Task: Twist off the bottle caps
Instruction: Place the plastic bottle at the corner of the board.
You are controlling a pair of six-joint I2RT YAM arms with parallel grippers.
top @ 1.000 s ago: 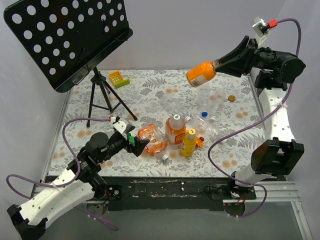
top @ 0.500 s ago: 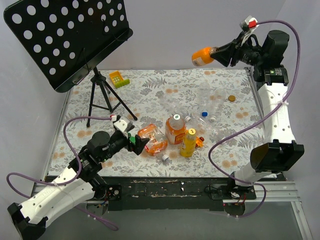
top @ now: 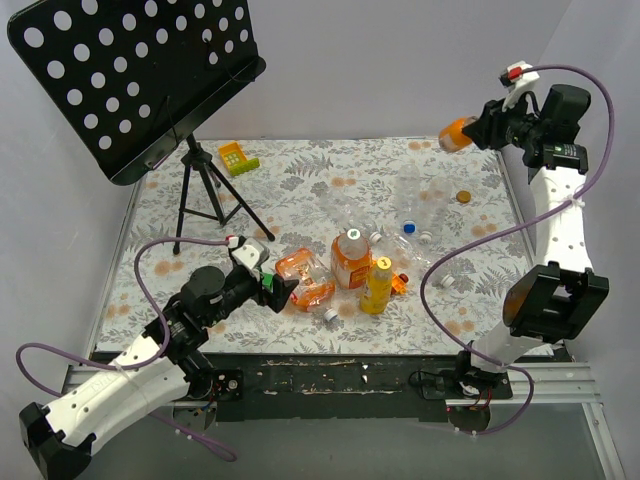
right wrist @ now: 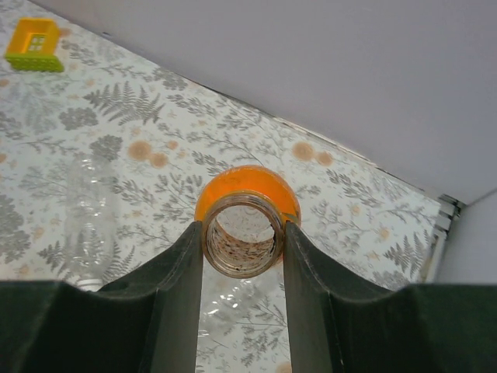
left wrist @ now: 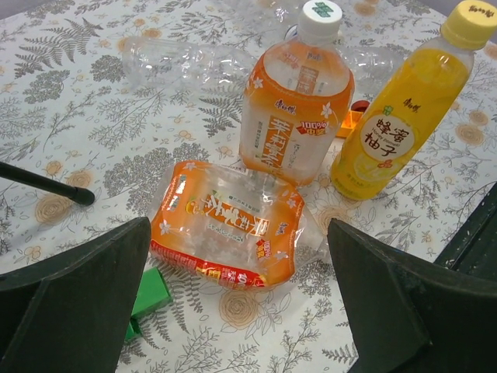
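Observation:
My right gripper [top: 482, 127] is raised over the table's back right corner, shut on the open, capless neck of an orange bottle [top: 456, 133]; in the right wrist view the bare threaded mouth [right wrist: 243, 235] sits between the fingers. An upright orange drink bottle with a white cap [top: 351, 237] [left wrist: 320, 12] stands mid-table, beside a yellow bottle with a yellow cap [top: 383, 263] [left wrist: 474, 14]. My left gripper [top: 285, 290] [left wrist: 238, 229] is open, raised, just short of a crushed orange bottle [left wrist: 229, 221] lying flat.
A loose orange [top: 463, 197] cap lies at right. Clear empty bottles [top: 420, 205] lie at right. A black music stand [top: 140, 70] on a tripod [top: 205, 195] fills the back left, with a yellow-green toy block [top: 237, 158] behind it.
The right arm has swung the orange bottle down and to the right, toward the back right corner. The left arm has barely shifted.

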